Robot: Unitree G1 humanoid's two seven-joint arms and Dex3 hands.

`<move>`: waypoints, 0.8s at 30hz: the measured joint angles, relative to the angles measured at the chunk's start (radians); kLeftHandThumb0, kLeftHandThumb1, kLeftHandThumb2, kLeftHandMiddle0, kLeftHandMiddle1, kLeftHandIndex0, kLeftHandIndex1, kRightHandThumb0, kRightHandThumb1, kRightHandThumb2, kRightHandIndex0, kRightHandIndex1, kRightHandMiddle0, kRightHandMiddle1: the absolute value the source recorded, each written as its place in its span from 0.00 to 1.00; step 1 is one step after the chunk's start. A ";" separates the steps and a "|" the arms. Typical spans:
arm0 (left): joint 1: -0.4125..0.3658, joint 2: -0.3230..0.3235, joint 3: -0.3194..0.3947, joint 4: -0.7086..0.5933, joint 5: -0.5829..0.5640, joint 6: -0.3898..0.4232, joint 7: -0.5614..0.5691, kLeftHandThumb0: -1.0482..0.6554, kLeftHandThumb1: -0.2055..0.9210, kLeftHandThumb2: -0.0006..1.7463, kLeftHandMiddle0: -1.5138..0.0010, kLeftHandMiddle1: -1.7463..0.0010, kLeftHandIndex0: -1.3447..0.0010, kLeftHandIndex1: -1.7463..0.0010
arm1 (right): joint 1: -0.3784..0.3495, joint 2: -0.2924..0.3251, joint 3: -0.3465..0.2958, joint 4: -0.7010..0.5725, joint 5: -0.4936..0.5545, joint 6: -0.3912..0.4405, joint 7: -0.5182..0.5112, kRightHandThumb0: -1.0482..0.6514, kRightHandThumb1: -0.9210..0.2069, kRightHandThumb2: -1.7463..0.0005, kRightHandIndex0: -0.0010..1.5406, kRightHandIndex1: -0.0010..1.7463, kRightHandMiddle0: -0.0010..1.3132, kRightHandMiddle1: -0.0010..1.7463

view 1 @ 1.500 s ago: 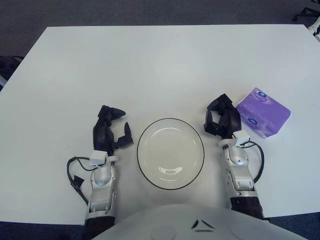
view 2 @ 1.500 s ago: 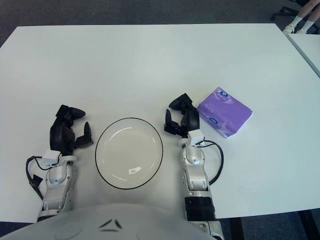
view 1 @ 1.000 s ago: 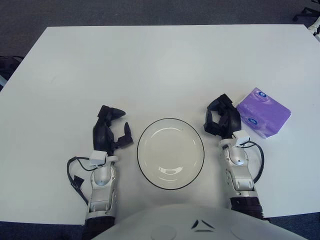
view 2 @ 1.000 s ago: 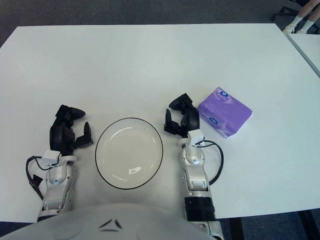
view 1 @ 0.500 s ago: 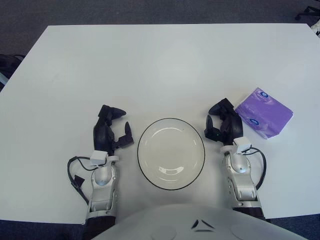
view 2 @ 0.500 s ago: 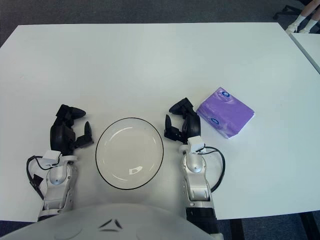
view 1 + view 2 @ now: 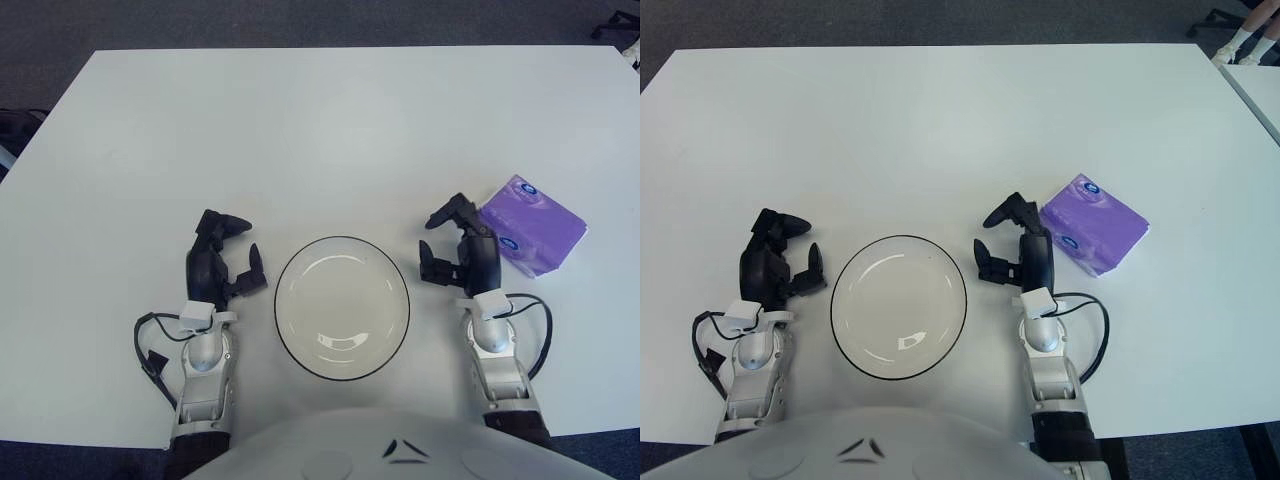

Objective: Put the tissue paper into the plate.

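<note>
Right hand [image 7: 462,250] sits on the table between the plate and the tissue pack, its dark fingers [image 7: 447,215] spread apart and holding nothing. The palm seems turned toward the plate side, with the back of the hand just beside the pack, so I judge the hand is being lined up for a grasp it has not yet made.

Immediately to its right lies the purple tissue pack [image 7: 532,224], flat on the table and skewed at an angle, one corner near the hand's knuckles; whether they touch I cannot tell. The pack is wholly outside the plate, so the task is not yet begun in earnest.

On the hand's other side stands the round white plate [image 7: 291,322] with its dark rim, with nothing in it, close to the robot's body and within reach of either arm, a short carry from the pack.

Beyond the plate, the left hand [image 7: 218,262] rests idle on the white table [image 7: 300,130], fingers loosely parted around nothing.
</note>
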State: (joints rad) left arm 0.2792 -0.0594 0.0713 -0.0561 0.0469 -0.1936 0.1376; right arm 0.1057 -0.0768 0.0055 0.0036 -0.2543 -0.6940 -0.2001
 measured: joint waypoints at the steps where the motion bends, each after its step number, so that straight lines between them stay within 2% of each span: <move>1: 0.000 -0.001 0.000 0.000 -0.001 0.000 0.000 0.61 0.41 0.81 0.57 0.00 0.69 0.00 | -0.010 -0.006 -0.006 0.008 -0.001 -0.025 -0.004 0.36 0.43 0.33 0.59 1.00 0.39 1.00; 7: -0.001 -0.002 0.002 -0.002 -0.031 0.000 -0.017 0.61 0.35 0.85 0.53 0.00 0.65 0.00 | -0.065 -0.033 -0.026 0.036 0.005 -0.148 -0.005 0.36 0.41 0.34 0.52 0.98 0.38 1.00; 10: -0.001 0.000 0.004 -0.001 -0.057 -0.003 -0.042 0.61 0.31 0.88 0.51 0.00 0.62 0.00 | -0.100 -0.050 -0.037 0.068 0.028 -0.212 0.007 0.38 0.29 0.44 0.44 0.93 0.30 1.00; 13: -0.003 0.003 0.006 -0.002 -0.069 -0.013 -0.054 0.61 0.29 0.89 0.49 0.00 0.61 0.01 | -0.175 -0.085 -0.065 0.179 0.070 -0.277 0.017 0.40 0.10 0.61 0.28 0.82 0.20 1.00; 16: -0.004 0.005 0.005 -0.003 -0.075 -0.018 -0.059 0.61 0.28 0.90 0.49 0.00 0.60 0.01 | -0.263 -0.130 -0.108 0.311 0.096 -0.314 0.015 0.41 0.03 0.67 0.16 0.74 0.16 1.00; 19: -0.003 0.007 0.005 0.005 -0.080 -0.018 -0.068 0.61 0.28 0.90 0.49 0.00 0.60 0.01 | -0.338 -0.157 -0.180 0.410 0.126 -0.334 -0.003 0.41 0.01 0.69 0.06 0.65 0.15 1.00; 22: -0.001 0.008 0.005 0.003 -0.080 -0.022 -0.070 0.61 0.28 0.90 0.49 0.00 0.60 0.01 | -0.381 -0.163 -0.263 0.428 0.174 -0.352 -0.050 0.41 0.00 0.69 0.02 0.54 0.14 1.00; 24: -0.001 0.009 0.008 0.003 -0.080 -0.022 -0.070 0.61 0.28 0.90 0.49 0.00 0.60 0.01 | -0.424 -0.165 -0.291 0.496 0.229 -0.421 -0.055 0.31 0.01 0.62 0.01 0.46 0.07 0.89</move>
State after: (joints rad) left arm 0.2777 -0.0506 0.0792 -0.0534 -0.0334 -0.2160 0.0676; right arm -0.3179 -0.2416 -0.2860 0.4992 -0.0254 -1.1150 -0.2550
